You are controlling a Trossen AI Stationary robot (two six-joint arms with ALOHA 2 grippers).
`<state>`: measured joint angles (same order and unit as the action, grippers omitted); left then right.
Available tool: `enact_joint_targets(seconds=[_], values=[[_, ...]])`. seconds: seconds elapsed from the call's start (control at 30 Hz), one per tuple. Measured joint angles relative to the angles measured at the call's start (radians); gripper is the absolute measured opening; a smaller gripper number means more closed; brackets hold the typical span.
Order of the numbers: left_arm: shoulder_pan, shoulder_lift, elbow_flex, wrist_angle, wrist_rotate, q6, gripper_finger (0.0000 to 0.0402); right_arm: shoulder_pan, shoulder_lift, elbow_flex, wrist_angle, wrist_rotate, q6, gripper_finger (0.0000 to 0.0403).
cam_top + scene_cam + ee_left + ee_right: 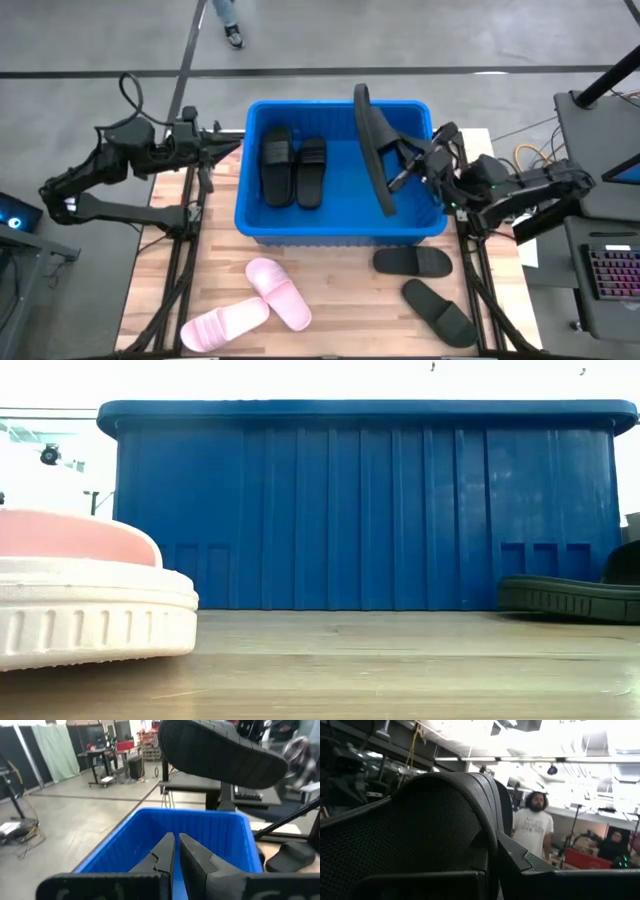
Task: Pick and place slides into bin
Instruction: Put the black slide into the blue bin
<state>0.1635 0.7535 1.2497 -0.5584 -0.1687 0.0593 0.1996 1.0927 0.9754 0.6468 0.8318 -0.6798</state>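
Observation:
The blue bin (pixel 340 104) stands at the table's middle back. Two black slides (pixel 277 165) (pixel 311 170) lie flat side by side on its floor at the left. My right gripper (pixel 400 165) is shut on a third black slide (pixel 374 150), held on edge above the bin's right half. Its treaded sole also shows in the left wrist view (pixel 220 755). My left gripper (pixel 238 148) (pixel 175 847) is shut and empty, level, just outside the bin's left rim. Two pink slides (pixel 278 292) (pixel 225 325) and two black slides (pixel 412 262) (pixel 440 312) lie on the table in front of the bin. My right gripper holds the black slide about halfway along its length, on the strap side (pixel 470 805). The fingers come level from the table's right side and lie across the slide. The slide is lifted clear above the bin, standing on edge, its sole toward the table's left.
The low view shows the bin's near wall (pixel 360 510), a pink slide (pixel 90 590) close at the left and a black slide (pixel 565 598) at the right. A person (pixel 534 827) stands in the room beyond the table. A keyboard (pixel 612 275) lies off the table's right.

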Motion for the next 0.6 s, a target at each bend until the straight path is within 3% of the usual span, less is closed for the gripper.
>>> enact_joint_targets(seconds=[0.17, 0.4, 0.6], values=[[0.000, -0.032, -0.025, -0.002, -0.045, -0.001, 0.0011, -0.005, 0.059, 0.127, -0.185, 0.003, 0.059, 0.0013], [0.000, -0.074, -0.029, -0.005, -0.110, 0.002, 0.0011, -0.049, 0.209, 0.407, -0.671, 0.063, 0.211, 0.0013], [0.000, -0.118, -0.032, -0.005, -0.136, 0.003, 0.0011, -0.100, 0.316, 0.577, -0.878, 0.078, 0.339, 0.0013]])
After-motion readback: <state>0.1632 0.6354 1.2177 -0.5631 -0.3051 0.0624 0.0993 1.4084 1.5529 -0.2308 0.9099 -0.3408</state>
